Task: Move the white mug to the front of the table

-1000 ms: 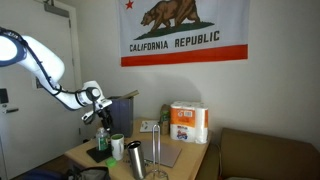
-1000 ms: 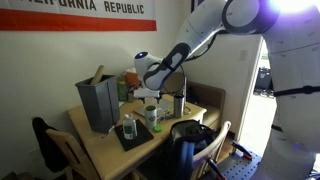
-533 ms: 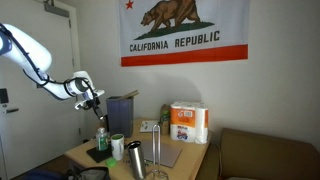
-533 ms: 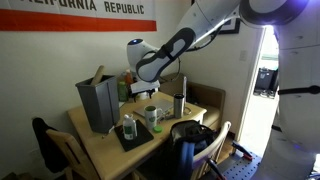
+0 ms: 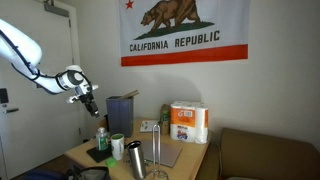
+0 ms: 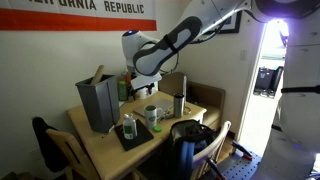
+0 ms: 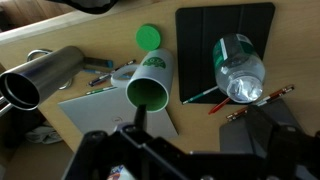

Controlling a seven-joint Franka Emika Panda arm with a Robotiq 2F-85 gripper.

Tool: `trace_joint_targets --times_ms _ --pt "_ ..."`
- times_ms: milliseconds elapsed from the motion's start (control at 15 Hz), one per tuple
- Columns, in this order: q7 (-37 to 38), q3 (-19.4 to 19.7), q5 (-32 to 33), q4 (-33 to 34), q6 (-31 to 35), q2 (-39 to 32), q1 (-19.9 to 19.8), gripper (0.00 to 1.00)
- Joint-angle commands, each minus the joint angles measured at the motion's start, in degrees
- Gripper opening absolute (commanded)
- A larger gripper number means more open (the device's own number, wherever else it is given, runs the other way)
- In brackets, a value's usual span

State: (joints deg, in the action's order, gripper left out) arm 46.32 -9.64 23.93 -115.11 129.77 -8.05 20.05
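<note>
Arm: pincer (image 5: 88, 98) released, empty, high above bench (image 5: 195, 152).
Mug: white mug (image 7: 150, 85) on bench, between metal tumbler (image 7: 40, 80) and clear bottle (image 7: 240, 70).

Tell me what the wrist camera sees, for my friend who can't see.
A white mug stands mid-picture on a tan table, seen from above. A silver tumbler is at its left, a green cap just above, a clear bottle on a dark mat at right. The dark gripper fills the bottom edge.
</note>
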Motion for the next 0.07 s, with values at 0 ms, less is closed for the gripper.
trace_joint_targets --times_ms 0 --pt "0.0 -0.7 0.0 0.1 -0.2 0.0 -0.7 1.00"
